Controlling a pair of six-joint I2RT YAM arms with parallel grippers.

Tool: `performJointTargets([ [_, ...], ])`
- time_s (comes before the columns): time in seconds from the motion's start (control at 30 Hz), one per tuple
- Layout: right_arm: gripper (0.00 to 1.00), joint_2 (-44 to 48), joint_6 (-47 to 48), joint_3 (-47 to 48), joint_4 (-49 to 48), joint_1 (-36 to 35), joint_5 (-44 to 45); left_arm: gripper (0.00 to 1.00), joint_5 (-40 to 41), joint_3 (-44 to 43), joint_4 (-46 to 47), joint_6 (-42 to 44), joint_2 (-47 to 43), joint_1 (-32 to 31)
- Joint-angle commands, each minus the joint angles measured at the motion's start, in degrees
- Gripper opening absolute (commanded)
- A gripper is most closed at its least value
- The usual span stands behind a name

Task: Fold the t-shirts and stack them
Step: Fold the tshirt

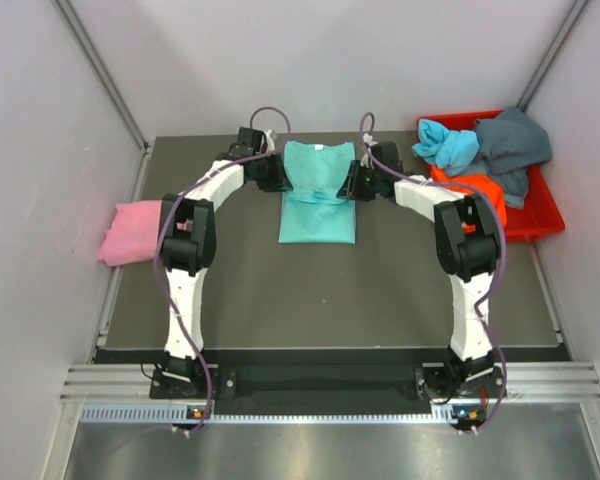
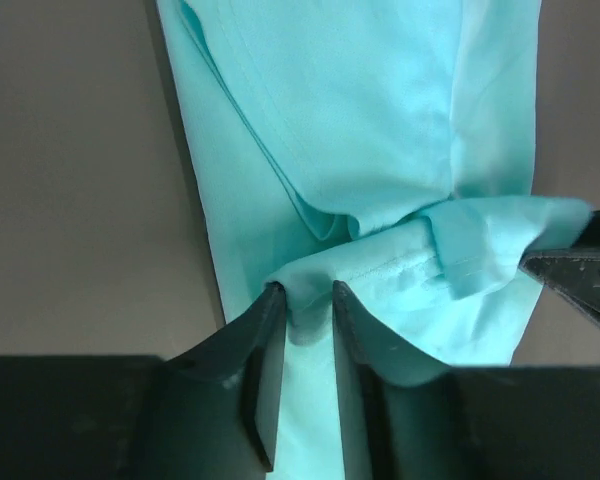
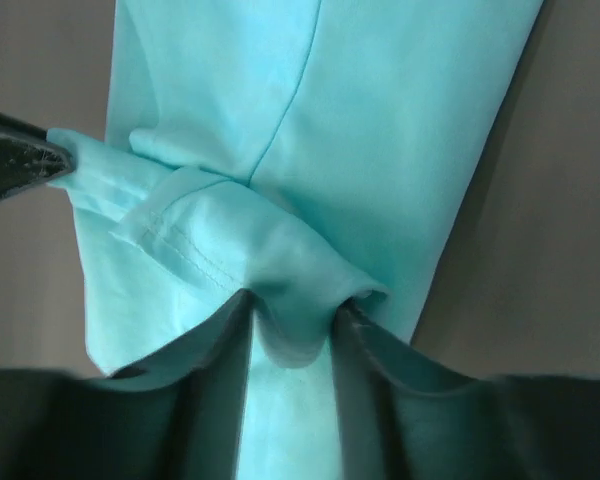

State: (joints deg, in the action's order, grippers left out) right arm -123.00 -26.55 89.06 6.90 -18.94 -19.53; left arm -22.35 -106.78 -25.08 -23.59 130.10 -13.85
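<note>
while the teal t-shirt (image 1: 318,215) lies folded in the far middle of the dark table (image 1: 320,290), the left gripper (image 2: 308,292) and the right gripper (image 3: 296,305) each pinch a raised fold of it between narrow jaws, facing each other across the cloth.

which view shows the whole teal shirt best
The top external view: the teal shirt lies folded into a narrow strip, seen end to end. The wrist views show only close-ups: a stitched edge bunched in the left gripper and in the right gripper.
</note>
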Motion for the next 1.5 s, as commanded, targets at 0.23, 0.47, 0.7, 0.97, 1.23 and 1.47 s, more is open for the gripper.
performJointTargets([
  [0.23, 0.93, 14.1, 2.1, -2.6, 2.6, 3.5, 2.7, 0.62, 2.5, 2.4, -2.4, 3.5, -14.4, 1.1],
  [0.47, 0.8, 20.4, -10.3, -24.9, -3.2, 6.0, -13.4, 0.6, -8.0, 20.8, -3.1, -0.3, -20.7, 2.2],
  [0.7, 0.76, 19.6, -12.9, -31.4, -5.5, 5.7, -15.4, 0.59, -12.5, 28.1, -0.4, -2.8, -18.1, 2.4],
  [0.97, 0.72, 17.3, -14.6, -30.9, -6.5, 4.8, -15.6, 0.58, -14.1, 29.3, 1.1, -4.9, -15.1, 2.4],
  [1.23, 0.7, 13.8, -16.0, -29.2, -8.9, 3.0, -15.3, 0.56, -13.9, 29.3, 1.4, -5.4, -12.9, 2.4],
  [1.47, 0.68, 11.4, -16.4, -26.8, -9.1, 2.2, -14.7, 0.54, -14.6, 29.7, 1.1, -6.0, -12.6, 2.4],
])
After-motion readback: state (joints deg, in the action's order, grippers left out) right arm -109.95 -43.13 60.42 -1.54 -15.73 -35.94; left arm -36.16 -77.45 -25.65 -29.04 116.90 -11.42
